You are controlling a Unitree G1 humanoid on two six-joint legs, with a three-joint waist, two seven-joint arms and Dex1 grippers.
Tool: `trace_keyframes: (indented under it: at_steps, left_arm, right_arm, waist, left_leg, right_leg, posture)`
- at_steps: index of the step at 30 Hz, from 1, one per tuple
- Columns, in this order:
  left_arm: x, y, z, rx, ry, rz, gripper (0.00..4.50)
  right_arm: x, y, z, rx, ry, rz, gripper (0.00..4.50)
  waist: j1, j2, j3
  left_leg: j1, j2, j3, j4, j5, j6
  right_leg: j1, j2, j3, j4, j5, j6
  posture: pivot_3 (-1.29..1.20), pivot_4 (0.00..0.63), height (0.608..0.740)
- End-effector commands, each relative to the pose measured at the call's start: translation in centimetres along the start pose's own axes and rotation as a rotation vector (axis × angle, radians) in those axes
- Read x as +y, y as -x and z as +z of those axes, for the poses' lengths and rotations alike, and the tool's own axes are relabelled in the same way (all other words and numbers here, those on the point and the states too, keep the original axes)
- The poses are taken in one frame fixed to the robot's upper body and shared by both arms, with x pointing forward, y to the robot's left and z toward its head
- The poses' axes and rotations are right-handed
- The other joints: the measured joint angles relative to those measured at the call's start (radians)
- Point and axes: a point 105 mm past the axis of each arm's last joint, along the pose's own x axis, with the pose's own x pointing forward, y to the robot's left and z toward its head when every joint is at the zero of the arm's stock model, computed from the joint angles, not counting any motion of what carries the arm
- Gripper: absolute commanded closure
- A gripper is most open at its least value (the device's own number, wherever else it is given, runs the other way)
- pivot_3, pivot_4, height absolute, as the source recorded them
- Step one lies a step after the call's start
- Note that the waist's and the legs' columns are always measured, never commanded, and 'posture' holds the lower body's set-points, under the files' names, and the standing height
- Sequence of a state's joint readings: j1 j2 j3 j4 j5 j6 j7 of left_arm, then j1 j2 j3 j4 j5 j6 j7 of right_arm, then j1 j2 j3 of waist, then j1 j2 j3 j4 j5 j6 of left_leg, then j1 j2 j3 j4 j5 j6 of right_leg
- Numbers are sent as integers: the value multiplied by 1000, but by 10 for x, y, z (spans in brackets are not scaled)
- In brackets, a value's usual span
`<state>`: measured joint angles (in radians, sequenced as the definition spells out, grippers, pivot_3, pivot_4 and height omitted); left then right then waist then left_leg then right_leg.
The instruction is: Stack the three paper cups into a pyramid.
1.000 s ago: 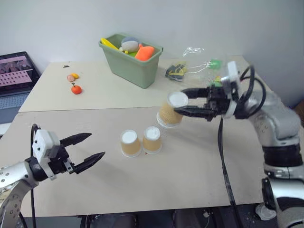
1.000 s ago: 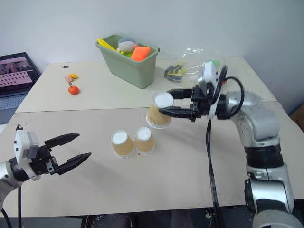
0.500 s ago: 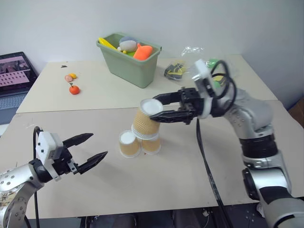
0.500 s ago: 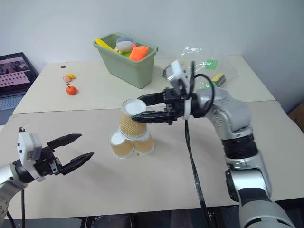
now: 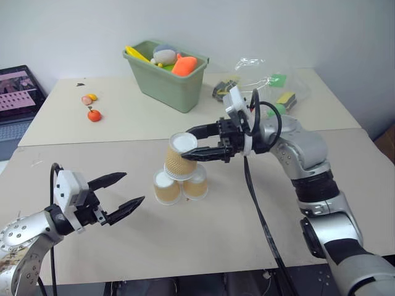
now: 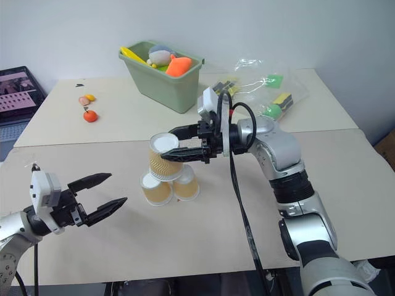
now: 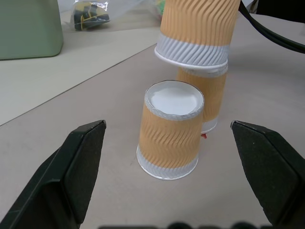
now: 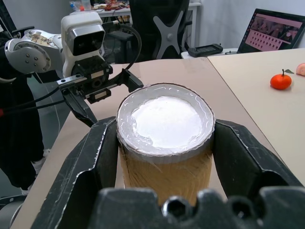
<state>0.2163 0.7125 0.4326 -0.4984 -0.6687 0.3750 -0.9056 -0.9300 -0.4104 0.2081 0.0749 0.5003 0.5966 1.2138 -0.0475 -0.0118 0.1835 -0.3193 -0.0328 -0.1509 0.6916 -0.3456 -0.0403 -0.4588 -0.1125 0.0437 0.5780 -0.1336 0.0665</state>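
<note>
Two tan-orange paper cups [image 5: 165, 187] [image 5: 196, 182] stand upside down, side by side, on the near table. The third cup [image 5: 179, 159] is also upside down and centred over the two. My right gripper [image 5: 187, 145] reaches in from the right and is shut on its sides. Its white rim [image 7: 190, 55] is level with the tops of the lower cups; I cannot tell whether it rests on them. My left gripper [image 5: 134, 187] is open and empty, low over the table to the left of the cups and pointing at them. Its fingers [image 7: 83, 160] frame the nearer cup [image 7: 170, 129].
A green bin [image 5: 165, 80] of toys stands on the far table behind the cups. Small fruits [image 5: 93, 115] lie at the back left, and a clear plastic bag of items [image 5: 265, 83] at the back right. A laptop [image 5: 18, 86] sits beyond the table's left edge.
My right gripper has carried the third cup left and down, from right of the pair to directly over them. The left gripper has stayed open and in place.
</note>
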Motion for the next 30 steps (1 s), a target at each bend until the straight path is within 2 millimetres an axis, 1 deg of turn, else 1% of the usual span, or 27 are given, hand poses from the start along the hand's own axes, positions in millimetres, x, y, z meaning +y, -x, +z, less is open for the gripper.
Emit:
trace_keyframes:
  at_steps: [1,6,13,15,16,17,18,19,21,24,27,30]
  left_arm:
    - [-2,-1,8,-27,-38,-4,0]
    - [-2,-2,8,-28,-35,-3,0]
    - [-2,-4,7,-31,-30,-3,0]
    - [-1,-4,7,-30,-28,-3,0]
    - [-2,-4,7,-31,-27,-3,0]
    - [-1,-5,7,-31,-26,-3,0]
    - [-1,-5,7,-31,-24,-3,0]
    - [-1,-5,7,-32,-23,-3,0]
    - [-1,-5,6,-33,-20,-4,0]
    - [0,-7,7,-38,-16,-9,0]
    - [0,-9,7,-44,-13,-15,0]
    - [2,-12,8,-51,-11,-22,0]
  right_arm:
    - [1,-3,6,-17,41,9,1834]
    - [1,-4,7,-26,5,9,1834]
    - [4,-5,-1,3,-24,29,1834]
    - [6,-4,-2,10,-31,37,858]
    - [7,-3,-2,12,-32,43,631]
    - [8,-3,-2,12,-34,48,267]
    - [6,-1,-2,15,-43,37,67]
    - [5,0,-1,18,-63,31,67]
    - [7,6,6,-2,-78,49,67]
    - [10,19,22,-48,-98,73,67]
    - [2,32,32,-81,-115,32,67]
    - [-5,49,42,-106,-119,-22,67]
  waist:
    - [0,0,0]
    - [1,0,0]
    - [0,0,0]
    - [1,0,0]
    - [1,0,0]
    - [1,0,0]
    - [1,0,0]
    - [1,0,0]
    - [1,0,0]
    - [2,0,0]
    - [2,0,0]
    - [2,0,0]
  left_leg:
    - [0,0,0,0,0,0]
    - [0,0,0,0,0,-1]
    - [0,0,0,0,0,-1]
    - [0,0,0,0,0,-1]
    - [0,0,0,0,0,-1]
    - [0,0,0,0,0,-1]
    - [0,0,0,0,0,-1]
    - [0,0,0,0,0,-1]
    - [0,0,0,0,0,-1]
    - [0,0,0,0,0,-1]
    - [0,0,0,0,0,-1]
    - [0,0,0,0,0,-1]
  right_leg:
    - [0,0,0,0,0,0]
    - [0,0,0,0,0,-1]
    - [0,0,0,0,0,-1]
    - [0,0,0,0,0,-1]
    - [0,0,0,0,0,-1]
    - [0,0,0,0,0,-1]
    - [0,0,0,0,1,-1]
    - [0,0,0,0,1,-1]
    - [0,0,0,0,1,-1]
    - [0,0,0,0,1,-1]
    - [0,0,0,0,1,-1]
    - [0,0,0,0,1,-1]
  posture:
    - [0,150,740]
    - [0,150,740]
    - [0,150,740]
    - [0,150,740]
    - [0,150,740]
    - [0,150,740]
    - [0,150,740]
    - [0,150,740]
    - [0,150,740]
    - [0,150,740]
    - [0,150,740]
    - [0,150,740]
